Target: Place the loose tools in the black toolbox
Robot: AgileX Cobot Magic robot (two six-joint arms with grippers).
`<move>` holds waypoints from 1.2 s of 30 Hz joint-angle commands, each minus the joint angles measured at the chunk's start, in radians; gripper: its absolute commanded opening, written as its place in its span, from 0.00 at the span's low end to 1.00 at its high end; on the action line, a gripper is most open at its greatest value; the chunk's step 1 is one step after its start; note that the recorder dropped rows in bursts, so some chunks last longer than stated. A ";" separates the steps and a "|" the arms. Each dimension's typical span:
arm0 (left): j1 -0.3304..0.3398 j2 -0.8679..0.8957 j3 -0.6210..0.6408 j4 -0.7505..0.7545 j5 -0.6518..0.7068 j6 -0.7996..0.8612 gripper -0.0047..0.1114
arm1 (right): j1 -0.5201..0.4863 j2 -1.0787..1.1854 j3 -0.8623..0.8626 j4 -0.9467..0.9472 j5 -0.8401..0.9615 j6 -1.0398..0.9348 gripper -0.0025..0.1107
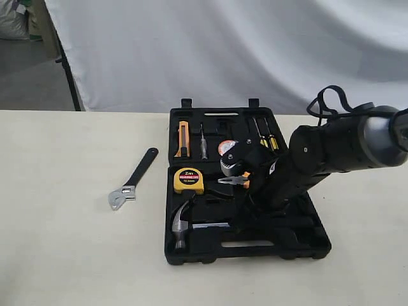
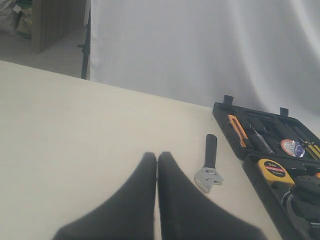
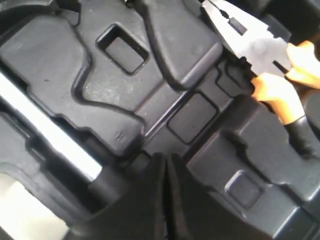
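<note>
The black toolbox (image 1: 299, 245) lies open on the table. The claw hammer (image 1: 183, 224) lies in its near half; the right wrist view shows the steel shaft (image 3: 47, 131) running into the black handle. My right gripper (image 3: 166, 161) is shut and empty, low over the moulded tray (image 3: 115, 90) just beside that handle. In the exterior view it (image 1: 243, 220) reaches in from the right. The adjustable wrench (image 1: 131, 183) lies on the table left of the box, ahead of my shut, empty left gripper (image 2: 157, 158). The dark tape roll (image 1: 226, 148) sits in the far half.
A yellow tape measure (image 1: 189, 180) and orange-handled pliers (image 3: 260, 55) sit in the box, with an orange knife (image 1: 183, 139) and screwdrivers (image 1: 268, 137) in the far half. A white sheet hangs behind the table. The left arm is outside the exterior view.
</note>
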 commanded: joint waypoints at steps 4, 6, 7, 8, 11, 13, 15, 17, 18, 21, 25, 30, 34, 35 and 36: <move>0.025 -0.003 -0.003 0.004 -0.007 -0.005 0.05 | -0.009 0.002 0.006 -0.012 -0.010 0.011 0.02; 0.025 -0.003 -0.003 0.004 -0.007 -0.005 0.05 | -0.009 0.002 0.006 -0.006 -0.010 0.010 0.02; 0.025 -0.003 -0.003 0.004 -0.007 -0.005 0.05 | -0.009 0.002 0.006 0.001 -0.010 0.010 0.02; 0.025 -0.003 -0.003 0.004 -0.007 -0.005 0.05 | -0.009 0.002 0.006 0.009 -0.010 0.010 0.02; 0.025 -0.003 -0.003 0.004 -0.007 -0.005 0.05 | -0.007 0.002 0.006 0.048 -0.010 0.010 0.02; 0.025 -0.003 -0.003 0.004 -0.007 -0.005 0.05 | -0.007 0.002 0.006 0.062 -0.010 0.010 0.02; 0.025 -0.003 -0.003 0.004 -0.007 -0.005 0.05 | -0.007 0.002 0.006 0.070 -0.010 0.010 0.02; 0.025 -0.003 -0.003 0.004 -0.007 -0.005 0.05 | -0.007 0.002 0.006 0.070 -0.014 0.010 0.02; 0.025 -0.003 -0.003 0.004 -0.007 -0.005 0.05 | -0.007 0.002 0.006 0.070 -0.014 0.010 0.02; 0.025 -0.003 -0.003 0.004 -0.007 -0.005 0.05 | -0.007 0.002 0.006 0.090 -0.014 0.010 0.02; 0.025 -0.003 -0.003 0.004 -0.007 -0.005 0.05 | -0.007 0.002 0.006 0.123 -0.017 0.007 0.02; 0.025 -0.003 -0.003 0.004 -0.007 -0.005 0.05 | -0.017 0.023 0.006 0.110 -0.037 0.004 0.02; 0.025 -0.003 -0.003 0.004 -0.007 -0.005 0.05 | -0.020 0.072 0.004 0.110 -0.053 0.004 0.02; 0.025 -0.003 -0.003 0.004 -0.007 -0.005 0.05 | -0.020 0.082 0.004 0.110 -0.057 0.004 0.02; 0.025 -0.003 -0.003 0.004 -0.007 -0.005 0.05 | -0.020 0.089 0.004 0.112 -0.059 0.004 0.02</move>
